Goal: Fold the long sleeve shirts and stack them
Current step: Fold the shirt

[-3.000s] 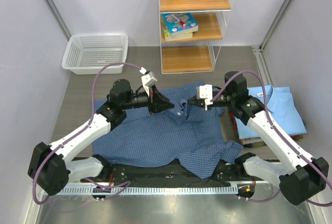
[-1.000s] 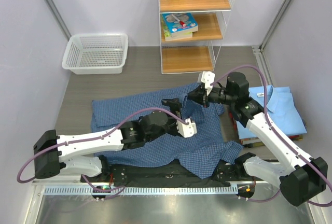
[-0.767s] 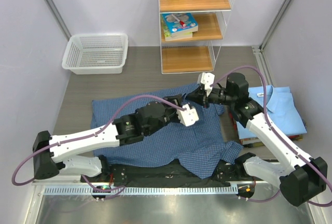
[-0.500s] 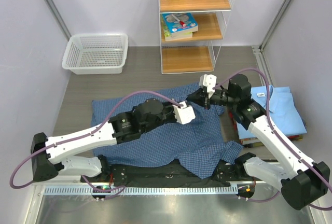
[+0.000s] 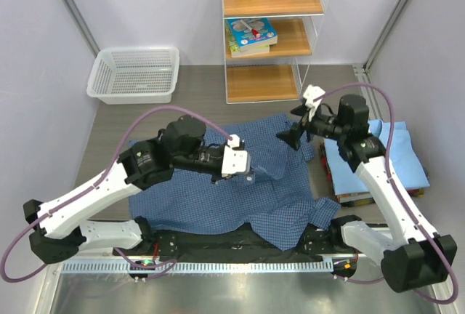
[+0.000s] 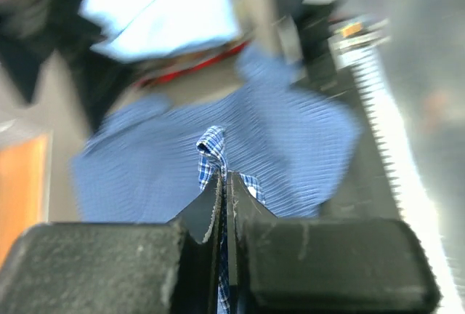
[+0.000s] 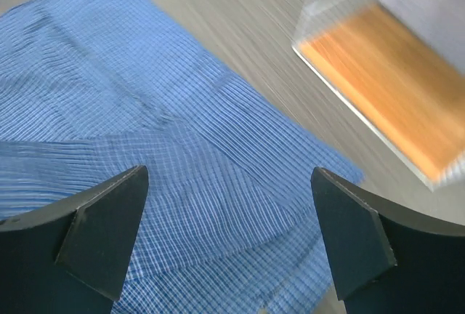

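Note:
The dark blue checked long sleeve shirt (image 5: 211,190) lies spread across the middle of the table. My left gripper (image 5: 249,175) is over its centre, shut on a raised pinch of the checked cloth (image 6: 212,147), which runs down between the closed jaws in the left wrist view. My right gripper (image 5: 289,137) hovers open above the shirt's far right corner; in the right wrist view only checked cloth (image 7: 182,183) lies beneath the wide-apart fingers (image 7: 107,230). The light blue long sleeve shirt (image 5: 396,150) lies folded at the right of the table.
A white mesh basket (image 5: 134,74) stands at the back left. A wire-and-wood shelf unit (image 5: 265,52) with books and bottles stands at the back centre, its lowest board (image 7: 392,96) close to my right gripper. Books (image 5: 356,196) lie under the light blue shirt.
My left gripper closed on the checked cloth near the shirt's middle and drew back with it. My right gripper let go of the raised cloth, opened wide and pulled back to the right.

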`<state>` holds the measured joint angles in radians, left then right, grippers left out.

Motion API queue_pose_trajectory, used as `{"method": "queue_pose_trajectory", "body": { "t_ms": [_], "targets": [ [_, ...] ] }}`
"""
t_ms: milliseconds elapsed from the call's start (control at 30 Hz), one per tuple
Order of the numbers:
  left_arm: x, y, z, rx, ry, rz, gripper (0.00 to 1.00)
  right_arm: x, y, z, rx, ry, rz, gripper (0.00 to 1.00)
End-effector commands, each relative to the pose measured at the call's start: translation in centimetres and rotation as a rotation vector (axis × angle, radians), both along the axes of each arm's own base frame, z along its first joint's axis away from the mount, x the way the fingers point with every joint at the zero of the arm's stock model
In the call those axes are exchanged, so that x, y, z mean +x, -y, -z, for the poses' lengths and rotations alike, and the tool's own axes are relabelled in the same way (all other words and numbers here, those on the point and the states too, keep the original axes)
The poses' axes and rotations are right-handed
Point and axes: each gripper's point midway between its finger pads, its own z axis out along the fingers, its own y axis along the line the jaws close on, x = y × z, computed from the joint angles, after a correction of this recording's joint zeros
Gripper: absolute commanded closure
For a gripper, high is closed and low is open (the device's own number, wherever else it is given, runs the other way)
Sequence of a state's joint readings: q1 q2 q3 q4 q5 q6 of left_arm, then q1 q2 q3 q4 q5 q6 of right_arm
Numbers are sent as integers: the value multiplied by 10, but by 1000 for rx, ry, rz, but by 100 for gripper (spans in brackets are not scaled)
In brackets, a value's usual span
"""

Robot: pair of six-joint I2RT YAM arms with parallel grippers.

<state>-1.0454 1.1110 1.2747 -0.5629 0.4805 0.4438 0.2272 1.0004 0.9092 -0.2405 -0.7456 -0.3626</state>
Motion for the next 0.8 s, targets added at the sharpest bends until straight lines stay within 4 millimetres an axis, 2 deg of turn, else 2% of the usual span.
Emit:
{"method": "queue_pose_trajectory", "body": {
  "t_ms": [0, 67, 100, 167, 200, 233, 267, 333, 367, 433, 500, 533, 600, 633, 667, 700, 733, 767],
  "targets": [
    [-52, 6, 10, 119, -293, 220, 100, 27, 23, 9, 27, -188, 101, 0],
    [-55, 13, 16, 153, -368, 212, 100, 27, 16, 13, 40, -273, 44, 1],
    [-50, 22, 24, 178, -391, 195, 100, 31, 10, 28, 44, -346, 13, 3],
    [-41, 31, 32, 192, -410, 155, 100, 32, 1, 33, 67, -434, -34, 20],
    [-38, 36, 33, 192, -429, 131, 100, 35, -2, 41, 70, -479, -38, 26],
    [-28, 46, 39, 196, -432, 100, 100, 40, -5, 55, 77, -548, -37, 40],
    [-26, 50, 43, 206, -446, 90, 100, 40, -8, 61, 82, -577, -49, 46],
    [-23, 59, 47, 226, -478, 89, 100, 42, -14, 80, 66, -635, -58, 52],
    [-18, 60, 49, 230, -475, 66, 100, 43, -13, 83, 60, -651, -51, 52],
    [8, 54, 53, 215, -543, -46, 100, 47, -13, 85, 50, -654, -51, 49],
    [37, 42, 61, 174, -621, -148, 100, 47, -10, 90, 17, -661, -45, 44],
    [71, 24, 64, 143, -675, -275, 100, 48, -9, 91, 6, -663, -43, 38],
    [98, -1, 76, 103, -711, -388, 100, 52, -5, 96, -29, -661, -24, 33],
    [127, -28, 82, 60, -757, -519, 100, 55, -3, 95, -43, -651, -20, 30],
    [134, -42, 84, 32, -765, -567, 100, 55, -1, 103, -61, -682, -15, 29],
    [140, -60, 105, 37, -806, -630, 100, 57, 2, 107, -84, -681, -6, 28],
    [147, -74, 113, 26, -828, -682, 100, 61, 3, 108, -96, -684, -1, 28],
    [163, -99, 121, -4, -861, -777, 100, 59, 4, 111, -108, -711, 0, 28]
  ]
}}
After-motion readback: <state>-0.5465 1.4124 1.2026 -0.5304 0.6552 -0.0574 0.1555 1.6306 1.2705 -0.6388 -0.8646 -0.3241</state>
